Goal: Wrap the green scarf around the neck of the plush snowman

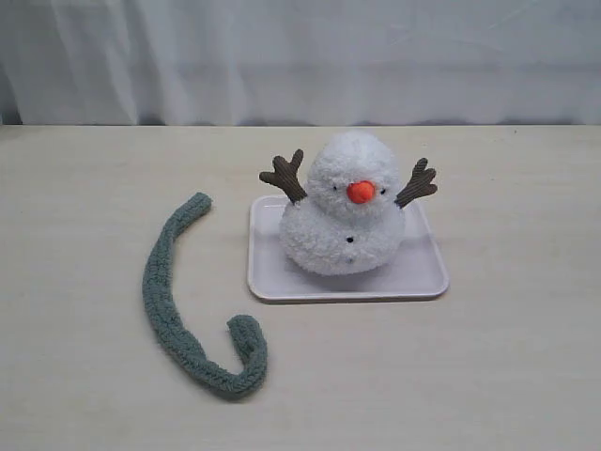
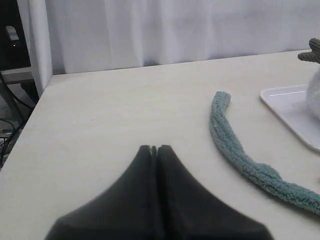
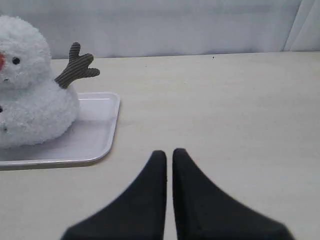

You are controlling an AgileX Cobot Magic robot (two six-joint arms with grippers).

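Green scarf, exterior view: nearest me, the green scarf [image 1: 156,282] lies loose on the table [image 1: 84,188] in a long curve. Its near end hooks back like a J and its far end points toward the tray [image 1: 418,277].
Plush snowman, exterior view: I see the plush snowman [image 1: 343,235] upright on that pale tray, just right of the scarf and apart from it, orange nose [image 1: 361,192] facing me, 2 twig arms [image 1: 285,176] raised.
Snowman's neck, exterior view: the snowman's neck [image 1: 324,209] is bare white fluff, with the scarf well clear of it.
Left gripper, left wrist view: the left gripper [image 2: 154,148] has its 2 dark fingers pressed together, holding nothing.
Green scarf, left wrist view: it [image 2: 227,145] runs beside the fingertips, apart from them; its rounded end is near the tray's [image 2: 287,102] corner, not touching.
Right gripper, right wrist view: the right gripper [image 3: 169,152] is drawn in to a thin slit, clamped on nothing.
Plush snowman, right wrist view: I see it [image 3: 30,100] seated on the tray [image 3: 95,135], apart from the fingertips, 1 twig arm [image 3: 75,70] sticking out.
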